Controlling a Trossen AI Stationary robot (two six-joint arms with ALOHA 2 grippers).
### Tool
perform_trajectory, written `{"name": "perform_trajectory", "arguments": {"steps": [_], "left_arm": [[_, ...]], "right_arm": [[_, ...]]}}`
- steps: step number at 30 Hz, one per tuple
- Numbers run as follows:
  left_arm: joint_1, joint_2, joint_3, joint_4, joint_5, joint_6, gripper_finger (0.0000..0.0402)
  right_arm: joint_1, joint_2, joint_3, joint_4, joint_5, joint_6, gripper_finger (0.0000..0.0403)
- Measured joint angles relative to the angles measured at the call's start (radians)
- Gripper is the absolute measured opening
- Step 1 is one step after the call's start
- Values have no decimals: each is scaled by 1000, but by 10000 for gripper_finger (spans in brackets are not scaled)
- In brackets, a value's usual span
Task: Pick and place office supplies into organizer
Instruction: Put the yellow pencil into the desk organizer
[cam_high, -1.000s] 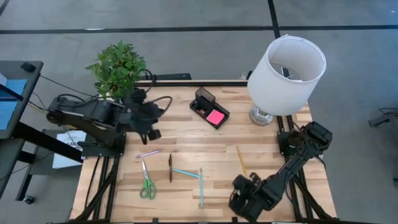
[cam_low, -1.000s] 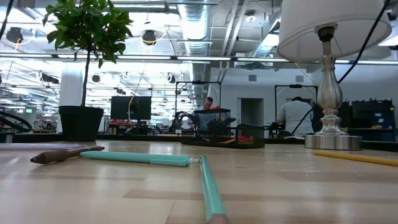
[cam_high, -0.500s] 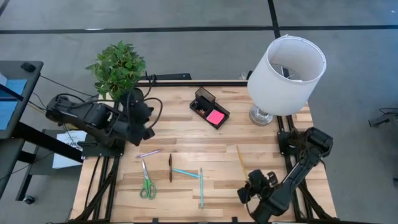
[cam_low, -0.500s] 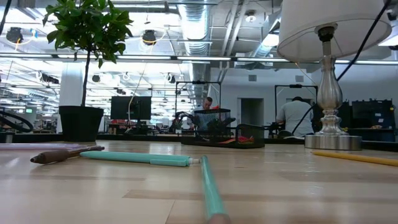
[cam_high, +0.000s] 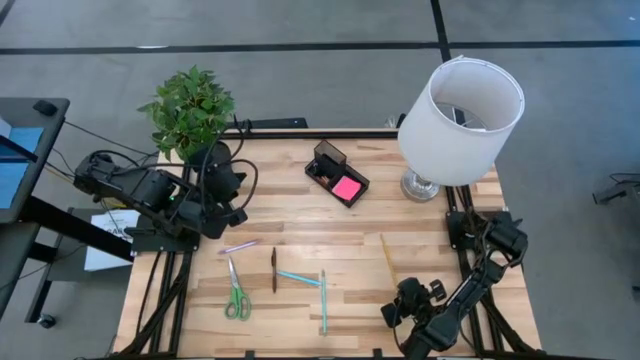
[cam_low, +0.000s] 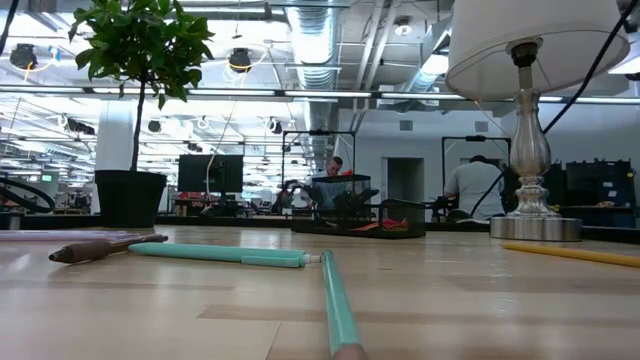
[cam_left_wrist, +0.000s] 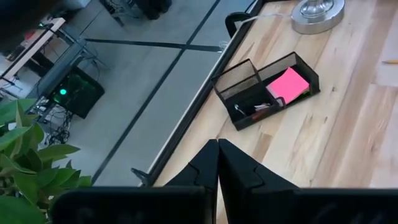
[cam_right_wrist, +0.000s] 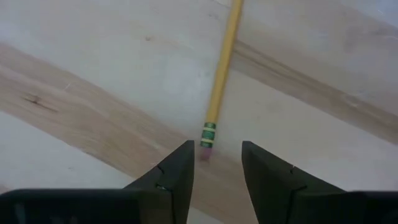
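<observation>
Yellow pencil (cam_right_wrist: 222, 74) lies flat on the table (cam_high: 300, 200), near the right edge, eraser end between the right gripper's (cam_right_wrist: 214, 163) parted fingers. Judgement: descend squarely, close across the shaft (not the ferrule). Right arm is folded low at the near right corner. Left gripper (cam_left_wrist: 217, 163) is closed, empty, beside the plant (cam_high: 190, 108). Organizer (cam_high: 336, 173) is well apart.

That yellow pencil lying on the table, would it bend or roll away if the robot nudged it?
The yellow pencil looks straight and slim, so probably stiff and light. Lying flat on smooth wood, it may roll if pushed sideways. The right end effector stands open around its eraser end, so a pinch there might pivot it.
</observation>
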Motion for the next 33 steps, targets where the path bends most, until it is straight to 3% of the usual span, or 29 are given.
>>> {"name": "perform_trajectory", "arguments": {"steps": [11, 22, 26, 33], "left_arm": [[0, 0, 0, 1, 0, -18, 0], [0, 0, 0, 0, 0, -28, 0], [0, 0, 0, 0, 0, -40, 0], [0, 0, 0, 0, 0, -54, 0]], "right_arm": [[-7, 71, 5, 41, 38, 4, 127], [-8, 91, 5, 39, 6, 60, 124], [-10, 92, 5, 44, 1, 63, 99], [-10, 92, 2, 49, 21, 61, 19]]}}
